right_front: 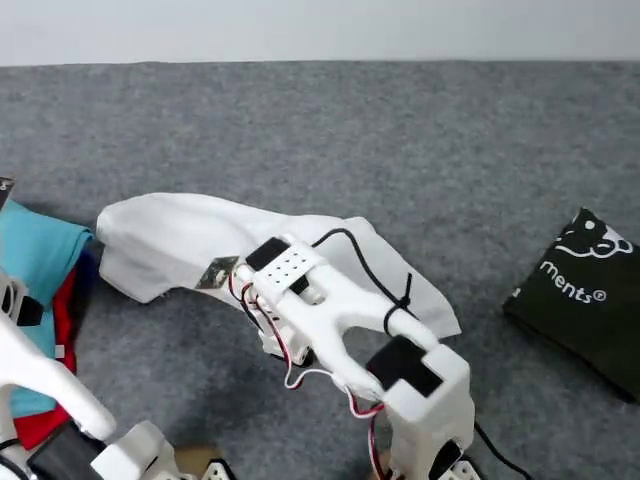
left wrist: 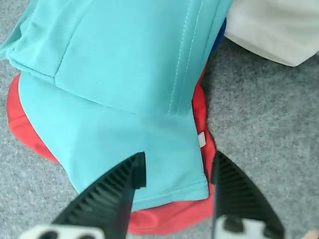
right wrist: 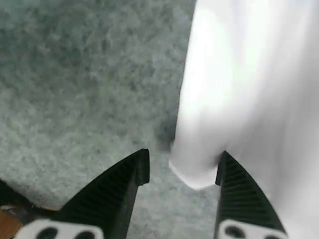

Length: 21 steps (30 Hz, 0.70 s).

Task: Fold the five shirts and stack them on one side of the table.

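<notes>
The right pincer [right wrist: 183, 159] stands wide over the grey felt-covered table [right_front: 400, 130], its jaws straddling a rounded corner of the loose white cotton shirt [right wrist: 249, 74]. The corner lies against one jaw, and nothing is pinched yet. The left pincer [left wrist: 179, 162] is also wide and holds nothing; it hangs above the folded teal shirt [left wrist: 114, 89].

In the high view the white shirt [right_front: 180, 240] lies rumpled across the middle of the table, partly under the right arm. The teal shirt [right_front: 40, 250] tops a stack at about 8 o'clock, with a red shirt [left wrist: 25, 129] beneath it and a sliver of a dark blue shirt [left wrist: 222, 29] at its edge. A folded black shirt with white print [right_front: 585, 300] lies well apart at about 4 o'clock.

The grip looks risky. The corner sits off to one side of the gap, so closing may catch only a thin edge that slips out once pulled. The cloth is bunched, so a drag could fold in creases rather than flatten it. The white shirt's 9 o'clock end lies just beside the stack, so a tug could knock the teal shirt askew.
</notes>
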Each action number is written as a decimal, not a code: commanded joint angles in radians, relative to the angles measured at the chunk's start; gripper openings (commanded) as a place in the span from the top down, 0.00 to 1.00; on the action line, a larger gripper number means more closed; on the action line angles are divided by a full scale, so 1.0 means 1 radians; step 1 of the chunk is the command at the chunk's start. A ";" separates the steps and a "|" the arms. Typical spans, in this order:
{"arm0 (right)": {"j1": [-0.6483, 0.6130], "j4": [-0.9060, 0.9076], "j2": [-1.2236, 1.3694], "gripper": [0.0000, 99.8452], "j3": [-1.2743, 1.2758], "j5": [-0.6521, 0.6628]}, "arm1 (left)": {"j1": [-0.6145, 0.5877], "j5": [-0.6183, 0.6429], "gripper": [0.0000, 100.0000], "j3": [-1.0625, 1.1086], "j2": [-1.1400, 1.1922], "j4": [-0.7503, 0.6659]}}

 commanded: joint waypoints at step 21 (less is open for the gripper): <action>0.153 0.068 -0.031 0.99 -0.052 0.066 | -0.005 0.012 0.78 -0.030 -0.043 0.009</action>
